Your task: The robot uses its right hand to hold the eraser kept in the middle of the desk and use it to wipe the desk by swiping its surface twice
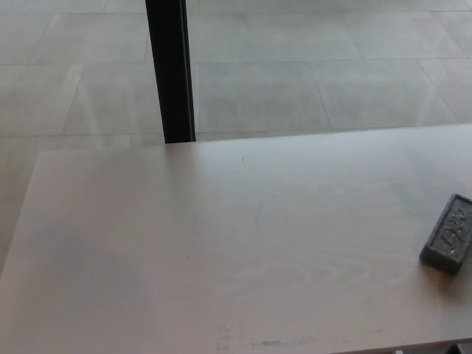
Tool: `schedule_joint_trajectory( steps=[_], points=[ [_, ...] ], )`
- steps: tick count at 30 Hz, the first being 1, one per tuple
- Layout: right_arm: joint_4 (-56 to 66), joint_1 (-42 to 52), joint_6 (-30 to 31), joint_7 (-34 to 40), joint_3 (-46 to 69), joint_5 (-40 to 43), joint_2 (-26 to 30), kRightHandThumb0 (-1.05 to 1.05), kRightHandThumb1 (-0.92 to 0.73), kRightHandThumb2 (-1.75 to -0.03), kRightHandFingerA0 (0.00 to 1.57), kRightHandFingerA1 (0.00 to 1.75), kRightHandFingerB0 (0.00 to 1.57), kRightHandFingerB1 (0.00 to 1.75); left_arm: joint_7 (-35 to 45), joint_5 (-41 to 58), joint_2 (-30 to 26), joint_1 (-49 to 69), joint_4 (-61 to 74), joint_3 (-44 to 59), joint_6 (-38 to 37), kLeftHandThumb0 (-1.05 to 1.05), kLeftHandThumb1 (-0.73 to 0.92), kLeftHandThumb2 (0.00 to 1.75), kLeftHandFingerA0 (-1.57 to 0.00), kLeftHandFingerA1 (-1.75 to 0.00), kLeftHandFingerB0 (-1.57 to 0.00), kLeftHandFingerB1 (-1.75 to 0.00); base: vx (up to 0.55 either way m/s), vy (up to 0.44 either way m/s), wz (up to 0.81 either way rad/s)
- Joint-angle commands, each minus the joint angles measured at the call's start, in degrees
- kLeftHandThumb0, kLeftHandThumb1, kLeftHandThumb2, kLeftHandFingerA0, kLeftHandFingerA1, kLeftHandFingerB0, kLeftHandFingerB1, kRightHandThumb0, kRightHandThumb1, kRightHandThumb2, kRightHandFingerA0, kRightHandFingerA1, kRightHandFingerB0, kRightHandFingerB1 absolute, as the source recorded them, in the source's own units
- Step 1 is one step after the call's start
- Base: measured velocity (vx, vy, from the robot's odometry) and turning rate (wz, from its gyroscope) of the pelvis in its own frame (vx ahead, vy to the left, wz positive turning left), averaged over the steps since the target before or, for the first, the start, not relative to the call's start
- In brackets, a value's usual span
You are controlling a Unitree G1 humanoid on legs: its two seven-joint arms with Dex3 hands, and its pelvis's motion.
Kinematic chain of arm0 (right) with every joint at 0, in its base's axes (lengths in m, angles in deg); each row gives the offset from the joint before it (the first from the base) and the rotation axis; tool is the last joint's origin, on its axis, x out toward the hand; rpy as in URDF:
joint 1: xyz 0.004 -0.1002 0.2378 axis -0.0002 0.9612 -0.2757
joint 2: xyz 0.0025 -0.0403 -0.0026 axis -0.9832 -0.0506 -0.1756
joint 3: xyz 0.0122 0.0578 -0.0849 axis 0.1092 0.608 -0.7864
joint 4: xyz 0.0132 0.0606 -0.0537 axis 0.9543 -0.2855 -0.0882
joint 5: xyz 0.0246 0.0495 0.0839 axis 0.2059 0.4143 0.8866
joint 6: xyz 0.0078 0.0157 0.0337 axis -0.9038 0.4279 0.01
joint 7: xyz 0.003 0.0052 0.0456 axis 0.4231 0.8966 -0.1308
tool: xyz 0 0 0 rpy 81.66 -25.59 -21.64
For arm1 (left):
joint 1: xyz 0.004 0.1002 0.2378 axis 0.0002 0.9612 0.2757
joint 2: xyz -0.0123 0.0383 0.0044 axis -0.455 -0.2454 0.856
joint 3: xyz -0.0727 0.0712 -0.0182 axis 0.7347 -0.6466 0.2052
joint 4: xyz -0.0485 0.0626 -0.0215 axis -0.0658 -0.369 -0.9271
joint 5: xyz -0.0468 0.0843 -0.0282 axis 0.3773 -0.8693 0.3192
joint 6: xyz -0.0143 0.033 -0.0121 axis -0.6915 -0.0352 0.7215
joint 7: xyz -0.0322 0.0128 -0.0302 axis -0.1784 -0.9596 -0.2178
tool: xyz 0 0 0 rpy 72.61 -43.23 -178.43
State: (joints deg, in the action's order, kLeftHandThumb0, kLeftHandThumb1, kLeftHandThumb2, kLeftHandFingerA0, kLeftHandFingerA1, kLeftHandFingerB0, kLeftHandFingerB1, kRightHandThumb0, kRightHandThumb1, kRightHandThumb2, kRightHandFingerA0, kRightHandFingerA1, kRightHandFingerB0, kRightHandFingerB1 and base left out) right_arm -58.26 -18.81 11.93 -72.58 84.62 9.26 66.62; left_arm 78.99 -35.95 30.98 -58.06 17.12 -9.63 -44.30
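neither hand shows in my view, so i cannot tell their state; eraser (pixel 448 244) lies free by the desk (pixel 221 243)'s right edge, wiping apparently done.

You'll find nothing legible here. The eraser (pixel 448 234) at the desk's (pixel 221 251) right edge carries pale raised markings on its top face, but they're too blurred to read. No robot hand shows, so its place can't be given relative to one.
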Motion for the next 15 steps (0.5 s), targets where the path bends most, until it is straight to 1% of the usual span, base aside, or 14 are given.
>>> schedule_joint_trajectory(
  steps=[1,2,3,4,5,6,7,9,10,12,13,14,15],
  points=[
    [2.84,7.01,10.17,-1.13,20.83,16.45,8.32,-0.87,-0.74,-0.63,0.88,0.58,0.6,0.54,0.08,0.74,-0.81,1.25,0.6,1.01,0.68,-0.52,0.6,0.58,-0.51,-0.93,-0.49,-0.7,0.0,0.0,0.0],
    [2.43,8.85,10.02,-0.69,24.37,17.98,8.66,-0.87,-0.74,-0.63,0.88,0.58,0.6,0.54,0.47,1.09,-0.91,1.12,0.22,1.27,0.52,-0.52,0.6,0.58,-0.51,-0.93,-0.49,-0.7,0.0,0.0,0.0],
    [2.58,8.83,10.21,-0.86,24.62,17.85,8.56,-0.87,-0.74,-0.63,0.88,0.58,0.6,0.54,0.47,1.1,-0.92,1.12,0.22,1.26,0.51,-0.52,0.6,0.58,-0.51,-0.93,-0.49,-0.7,0.0,0.0,0.0],
    [1.87,10.47,10.49,0.34,27.04,17.87,9.16,-0.93,-0.55,-0.85,0.91,0.61,0.6,0.63,0.45,1.62,-0.8,1.04,0.52,1.61,1.08,-0.5,0.61,0.58,-0.5,-0.91,-0.49,-0.69,0.0,0.0,0.0],
    [-1.04,12.94,7.94,1.9,30.36,17.98,9.73,-0.92,-0.71,-0.63,0.96,0.63,0.65,0.66,-0.27,1.23,-0.72,1.18,1.47,1.31,1.55,-0.52,0.61,0.57,-0.5,-0.92,-0.46,-0.68,0.0,0.0,0.0],
    [-2.68,15.55,6.52,3.78,33.21,17.89,9.66,-0.94,-0.72,-0.64,0.99,0.66,0.66,0.73,-0.33,1.13,-0.74,1.51,2.4,1.15,2.02,-0.52,0.42,0.91,-0.59,-0.87,-0.41,-0.68,0.0,0.0,0.0],
    [-2.25,16.92,7.71,5.42,35.23,18.26,9.02,-0.93,-0.71,-0.62,1.0,0.67,0.65,0.77,-0.08,1.6,-0.82,1.27,2.34,1.47,2.23,-0.53,0.42,0.91,-0.61,-0.88,-0.43,-0.68,0.0,0.0,0.0],
    [-1.67,17.66,9.15,6.14,37.04,18.66,8.52,-0.93,-0.71,-0.62,1.0,0.67,0.65,0.77,-0.3,1.42,-0.86,1.16,2.46,1.28,2.47,-0.53,0.42,0.91,-0.61,-0.88,-0.43,-0.68,0.0,0.0,0.0],
    [-2.89,21.02,6.78,7.79,40.12,19.38,6.85,-0.98,-0.5,-1.05,0.97,0.75,0.6,0.86,-0.25,1.51,-0.84,0.98,2.56,1.25,2.67,-0.51,0.42,0.91,-0.58,-0.84,-0.42,-0.68,0.0,0.0,0.0],
    [-3.66,21.63,6.24,8.78,41.71,19.66,6.19,-0.98,-0.5,-1.05,0.97,0.75,0.6,0.86,-0.47,1.35,-0.86,0.82,2.47,1.11,2.64,-0.51,0.42,0.91,-0.58,-0.84,-0.42,-0.68,0.0,0.0,0.0],
    [-6.2,23.24,4.57,8.89,43.43,20.44,5.2,-0.93,-0.75,-0.63,0.97,0.82,0.52,0.98,-0.21,1.28,-0.91,0.75,2.02,1.03,2.22,-0.52,0.62,0.59,-0.5,-0.87,-0.46,-0.66,0.0,0.0,0.0],
    [-7.81,23.97,3.48,9.84,43.59,19.79,4.8,-0.86,-0.57,-1.09,0.91,0.86,0.52,0.93,-0.46,1.23,-0.98,0.62,1.82,1.04,2.42,-0.51,0.42,0.91,-0.57,-0.83,-0.42,-0.67,0.0,0.0,0.0],
    [-8.43,24.9,2.14,10.89,44.13,19.43,3.32,-0.91,-0.78,-0.64,0.93,0.89,0.45,1.06,-0.25,1.32,-1.04,0.75,1.9,1.08,2.37,-0.52,0.43,0.92,-0.56,-0.82,-0.38,-0.66,0.0,0.0,0.0]
  ],
)
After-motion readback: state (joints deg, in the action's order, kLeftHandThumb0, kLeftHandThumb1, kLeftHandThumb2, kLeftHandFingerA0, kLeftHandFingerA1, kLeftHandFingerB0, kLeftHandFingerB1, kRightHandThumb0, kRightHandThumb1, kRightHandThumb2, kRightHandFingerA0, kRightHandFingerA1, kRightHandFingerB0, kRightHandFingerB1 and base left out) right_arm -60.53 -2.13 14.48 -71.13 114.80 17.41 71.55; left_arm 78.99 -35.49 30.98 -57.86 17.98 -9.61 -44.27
